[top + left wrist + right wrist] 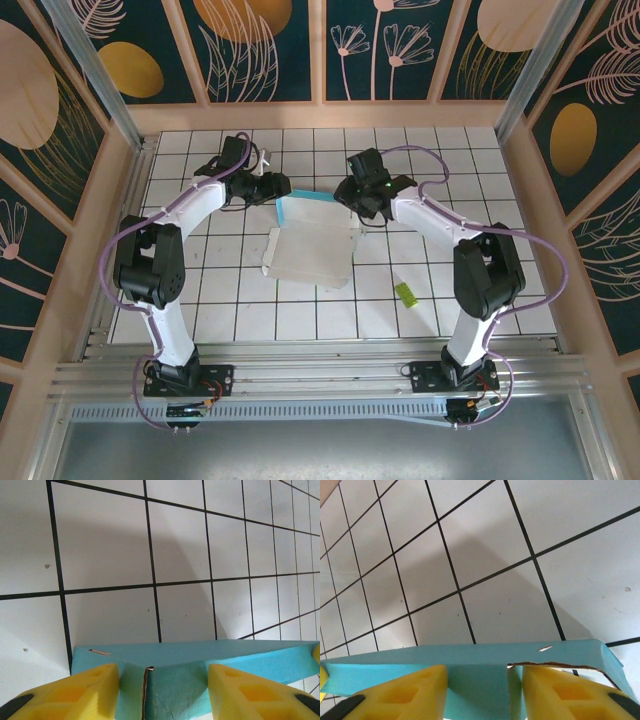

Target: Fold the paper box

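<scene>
Overhead, left gripper point(283, 188) and right gripper point(346, 193) flank the far edge of the paper box point(310, 255); wrist cameras show both jaws apart, turquoise card across the gap

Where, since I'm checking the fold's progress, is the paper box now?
Top view: the paper box lies mid-table, its turquoise far flap spanning between the left pincer and the right pincer, with the lime-green strip off to its right-arm side.

Matt turquoise card box point(250, 655) with a raw brown cut edge, smooth yellow plastic fingers point(85, 692), smooth white table point(100, 545) with black grid lines, brushed metal rail point(300, 378).
</scene>
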You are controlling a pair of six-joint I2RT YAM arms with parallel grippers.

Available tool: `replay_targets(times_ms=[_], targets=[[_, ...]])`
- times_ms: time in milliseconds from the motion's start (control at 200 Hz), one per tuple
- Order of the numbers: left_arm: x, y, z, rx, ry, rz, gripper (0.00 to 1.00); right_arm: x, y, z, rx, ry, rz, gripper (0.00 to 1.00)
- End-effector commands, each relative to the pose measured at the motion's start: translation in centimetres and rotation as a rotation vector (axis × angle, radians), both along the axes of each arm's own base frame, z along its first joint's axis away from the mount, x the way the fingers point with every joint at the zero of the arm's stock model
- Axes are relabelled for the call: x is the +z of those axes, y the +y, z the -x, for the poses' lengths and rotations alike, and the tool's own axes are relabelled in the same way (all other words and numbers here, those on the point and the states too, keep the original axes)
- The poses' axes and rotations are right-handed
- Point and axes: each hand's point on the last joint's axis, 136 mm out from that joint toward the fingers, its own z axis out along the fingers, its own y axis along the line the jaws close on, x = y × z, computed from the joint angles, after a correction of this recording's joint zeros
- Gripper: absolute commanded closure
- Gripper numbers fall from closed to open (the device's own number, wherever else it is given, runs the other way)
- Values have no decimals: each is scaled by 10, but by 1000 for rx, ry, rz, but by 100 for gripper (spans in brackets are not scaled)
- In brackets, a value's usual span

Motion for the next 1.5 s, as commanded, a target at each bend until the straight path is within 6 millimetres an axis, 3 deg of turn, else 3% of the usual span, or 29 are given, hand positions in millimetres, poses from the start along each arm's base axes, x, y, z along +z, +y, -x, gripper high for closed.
replay_targets(times_ms=[0, 250, 405, 491, 701, 886, 1011, 1246, 1497], targets=[[-11, 6, 14, 16, 65, -26, 51, 21, -16, 13, -28, -35, 37, 52], [-17, 8, 17, 15, 76, -40, 50, 34, -30, 54, 26, -60, -14, 46], [-15, 7, 15, 11, 72, -38, 51, 6, -26, 89, 68, -74, -123, 43], [-15, 6, 15, 10, 72, -36, 51, -5, -14, 95, 102, -84, -197, 41], [-13, 6, 12, 8, 69, -39, 51, -26, 7, 70, 96, -122, -151, 41], [-14, 6, 12, 9, 76, -38, 51, -59, 7, 41, -11, -138, -90, 43], [-14, 7, 14, 6, 71, -44, 51, -67, -2, 28, -42, -191, -27, 43], [-14, 7, 14, 2, 70, -47, 51, -75, -24, 14, -30, -228, 27, 38], [-13, 6, 14, 3, 71, -45, 50, -88, -18, 18, 15, -183, -11, 34]])
